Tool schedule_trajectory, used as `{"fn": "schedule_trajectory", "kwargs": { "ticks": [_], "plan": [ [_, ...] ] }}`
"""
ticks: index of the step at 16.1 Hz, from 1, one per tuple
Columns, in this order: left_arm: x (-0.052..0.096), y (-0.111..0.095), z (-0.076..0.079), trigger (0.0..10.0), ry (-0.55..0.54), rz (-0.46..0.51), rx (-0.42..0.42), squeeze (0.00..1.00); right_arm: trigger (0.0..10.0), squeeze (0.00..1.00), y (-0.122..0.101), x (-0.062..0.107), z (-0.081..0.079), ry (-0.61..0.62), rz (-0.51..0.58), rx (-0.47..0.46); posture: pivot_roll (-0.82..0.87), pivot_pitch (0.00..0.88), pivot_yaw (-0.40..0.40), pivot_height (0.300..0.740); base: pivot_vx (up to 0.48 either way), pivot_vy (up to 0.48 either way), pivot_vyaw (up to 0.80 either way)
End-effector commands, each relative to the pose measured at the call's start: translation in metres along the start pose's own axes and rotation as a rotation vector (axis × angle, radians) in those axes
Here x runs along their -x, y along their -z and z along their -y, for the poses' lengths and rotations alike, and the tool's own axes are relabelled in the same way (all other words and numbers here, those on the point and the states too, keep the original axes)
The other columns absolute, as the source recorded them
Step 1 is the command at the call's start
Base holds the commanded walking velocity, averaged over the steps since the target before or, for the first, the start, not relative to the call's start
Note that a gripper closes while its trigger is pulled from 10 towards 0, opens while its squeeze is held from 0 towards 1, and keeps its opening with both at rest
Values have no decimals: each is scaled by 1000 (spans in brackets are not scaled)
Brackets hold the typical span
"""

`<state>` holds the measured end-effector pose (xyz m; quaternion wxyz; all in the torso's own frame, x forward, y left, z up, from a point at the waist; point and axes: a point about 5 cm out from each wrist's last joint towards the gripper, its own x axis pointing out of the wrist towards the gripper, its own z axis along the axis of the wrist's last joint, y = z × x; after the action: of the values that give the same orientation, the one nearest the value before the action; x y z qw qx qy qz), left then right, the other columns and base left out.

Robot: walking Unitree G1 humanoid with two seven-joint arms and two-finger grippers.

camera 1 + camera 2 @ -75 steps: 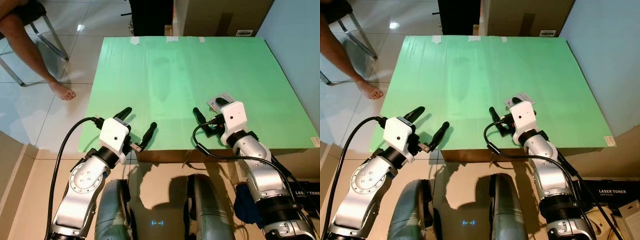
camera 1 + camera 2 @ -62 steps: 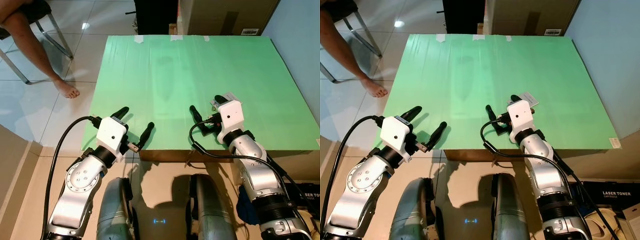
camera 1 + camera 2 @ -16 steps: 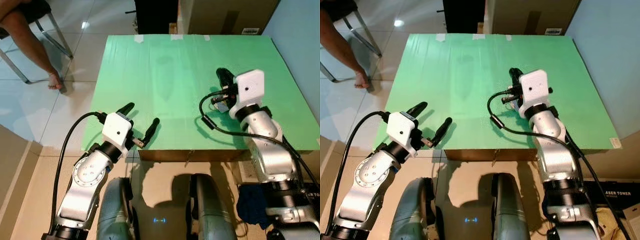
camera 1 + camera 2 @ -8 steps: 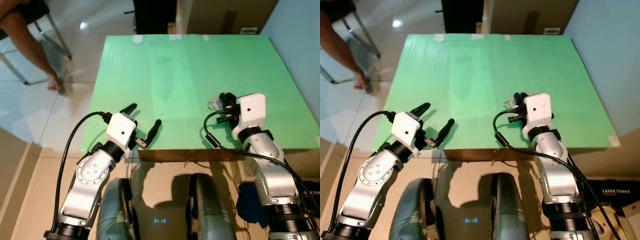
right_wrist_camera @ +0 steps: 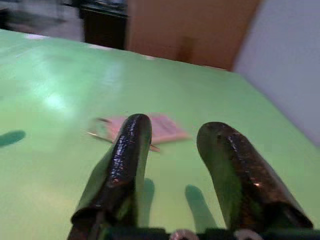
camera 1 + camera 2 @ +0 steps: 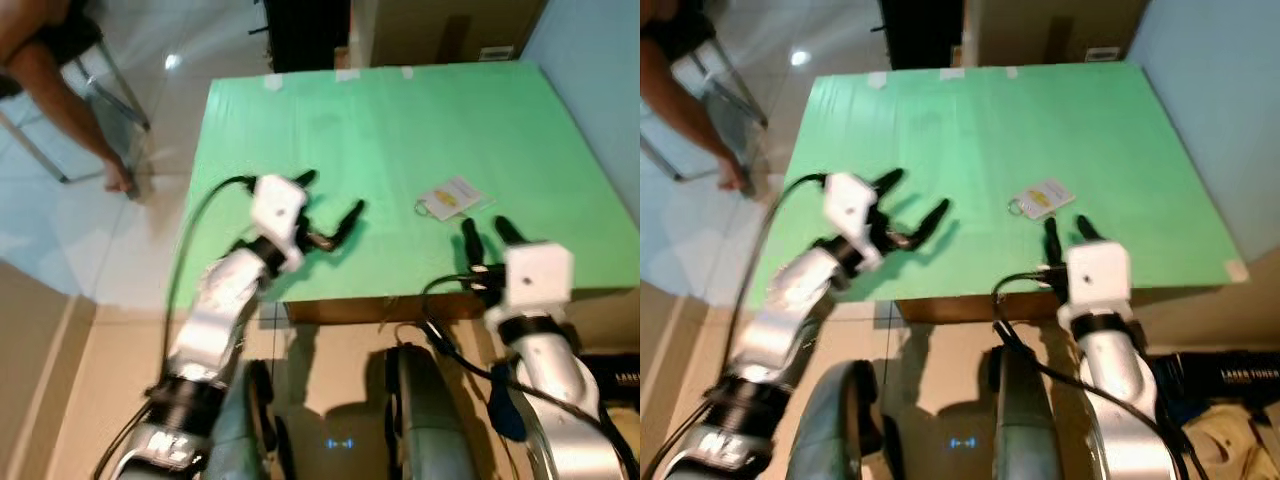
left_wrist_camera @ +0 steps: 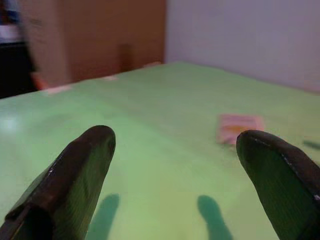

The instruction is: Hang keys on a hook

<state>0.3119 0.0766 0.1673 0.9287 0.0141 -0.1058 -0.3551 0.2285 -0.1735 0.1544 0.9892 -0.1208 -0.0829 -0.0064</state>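
The keys (image 6: 448, 197), a small ring with a white and yellow tag, lie flat on the green table (image 6: 380, 110) right of its middle. My right gripper (image 6: 485, 232) is open just behind them, near the table's front edge, with nothing between its fingers. The right wrist view looks past the open right gripper (image 5: 175, 127) at the keys (image 5: 150, 127) a short way ahead. My left gripper (image 6: 328, 197) hovers wide open over the table's left half, pointing towards the keys (image 7: 239, 127), which are well beyond its fingertips (image 7: 97, 142).
A brown cardboard box (image 6: 440, 25) and a dark object (image 6: 300, 30) stand beyond the table's far edge. A person's leg (image 6: 60, 90) and a chair are on the tiled floor at the far left. A pale blue wall (image 6: 600, 70) runs along the right.
The right gripper has let go of the keys and drawn back towards the front edge; the keys now lie free on the table. The left gripper has reached forward and right over the table.
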Motion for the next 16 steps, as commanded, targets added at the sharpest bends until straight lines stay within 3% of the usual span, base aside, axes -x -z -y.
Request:
{"fn": "schedule_trajectory", "kwargs": {
  "ticks": [1, 2, 4, 5, 9, 11, 14, 16],
  "plan": [
    [-2, 5, 5, 10000, 36, -21, 36, 0, 10000, 1000, -3, 5, 8, 50, 0, 22, -352, 193, 96, 602, 0, 0, 0],
    [-13, 10, 19, 10000, 102, -36, 78, 0, 10000, 1000, -3, 17, 9, 75, -18, 22, -387, 203, 111, 602, 0, 0, 0],
    [-24, 16, 32, 10000, 163, -59, 152, 0, 10000, 1000, -3, 28, 5, 82, -45, 28, -426, 216, 124, 602, 0, 0, 0],
    [-28, 17, 38, 10000, 190, -65, 165, 0, 10000, 0, -3, 32, 4, 86, -55, 27, -444, 223, 131, 602, 0, 0, 0],
    [-54, 25, 59, 10000, 253, -116, 256, 0, 10000, 0, -4, 53, 5, 153, -110, 30, -519, 245, 158, 602, 0, 0, 0],
    [-63, 25, 64, 10000, 256, -118, 246, 0, 10000, 0, -6, 62, 5, 175, -128, 40, -560, 252, 166, 602, 0, 0, 0],
    [-73, -2, 57, 10000, 247, 25, 167, 0, 10000, 0, -6, 72, 6, 193, -150, 42, -581, 255, 171, 602, 0, 0, 0],
    [-76, -18, 48, 10000, 240, 77, 167, 0, 10000, 0, -2, 76, 4, 198, -169, 39, -585, 256, 176, 602, 0, 0, 0]
  ]
}}
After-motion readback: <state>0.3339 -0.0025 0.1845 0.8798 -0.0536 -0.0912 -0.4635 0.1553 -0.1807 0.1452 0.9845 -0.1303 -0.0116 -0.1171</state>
